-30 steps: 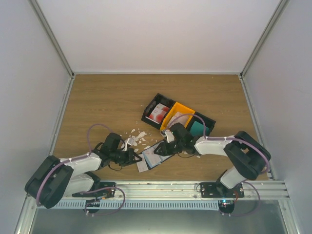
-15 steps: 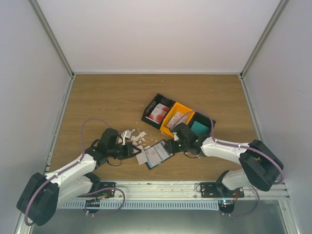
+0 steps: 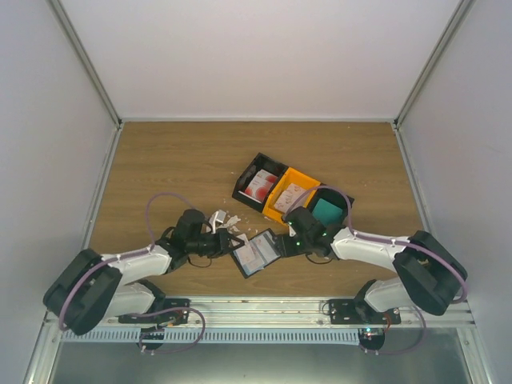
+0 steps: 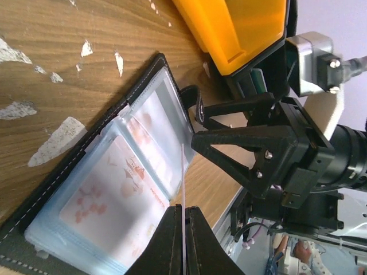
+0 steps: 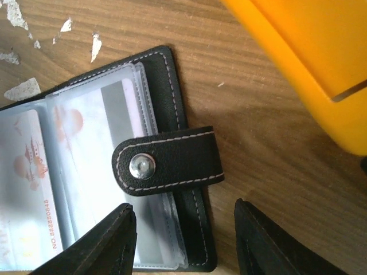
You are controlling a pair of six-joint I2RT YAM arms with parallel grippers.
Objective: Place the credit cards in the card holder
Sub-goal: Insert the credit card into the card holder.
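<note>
The right fingers (image 5: 114, 246) have spread apart and now straddle the strap (image 5: 166, 160) of the open holder (image 3: 258, 254), lying near the counter's (image 3: 176, 168) front edge. The left fingers (image 4: 166, 240) have moved in, pinched together on a thin sheet (image 4: 183, 189) over its sleeves. It may be a card, so an insertion looks under way.

Bright even light, soft shadows, top cam sharp, left pincer (image 4: 183, 220) blurry fg

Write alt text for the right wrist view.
The right gripper, jaws open, hovers near the snap strap of an open card holder whose clear sleeves hold pinkish cards. An orange bin fills the upper right; white scraps dot the wooden table.
</note>
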